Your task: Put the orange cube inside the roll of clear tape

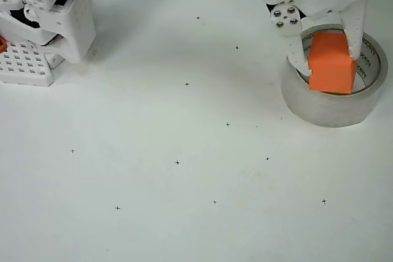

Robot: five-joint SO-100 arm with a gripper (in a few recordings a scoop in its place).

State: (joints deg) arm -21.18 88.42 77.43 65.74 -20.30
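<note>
White two-finger gripper (327,62) clamps the small matte bright-orange cube (332,63) by opposite flat faces, over the hole of the translucent greyish clear tape roll (331,107). Cube looks light, rigid, grippy; side-face hold suits.

White table (153,225), small black crosses (177,162)

Bright, even light falls across a white table (184,213) in the overhead view. Shadows are soft and faint: a pale grey one spreads beside the white robot base (27,62), another under the arm near the top. Focus is slightly soft, with no strong glare.
</note>
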